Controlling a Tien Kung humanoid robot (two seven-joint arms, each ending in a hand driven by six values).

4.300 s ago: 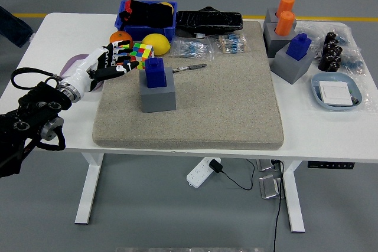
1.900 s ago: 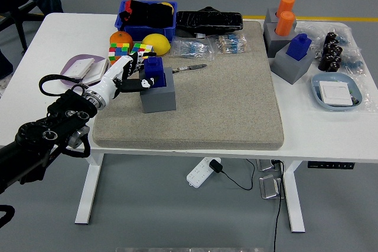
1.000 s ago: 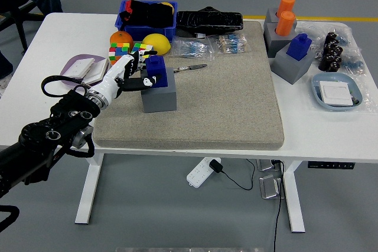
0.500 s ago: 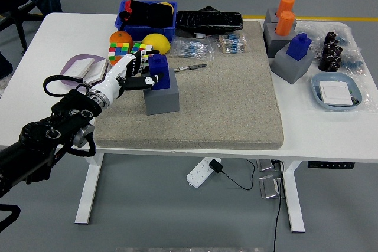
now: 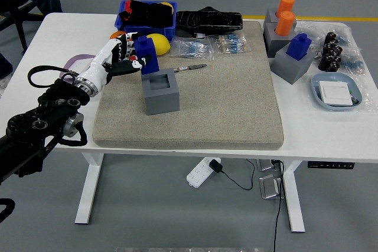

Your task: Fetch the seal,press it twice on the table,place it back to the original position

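Black arm [image 5: 41,125] — white-and-black robot hand [image 5: 112,60]

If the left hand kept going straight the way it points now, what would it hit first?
The left hand, shut on the blue seal, points right and slightly up-picture. Next in that line seems to be the yellow lemon just behind the seal, then the bagged parts. Height above the mat is unclear, so it may pass over.
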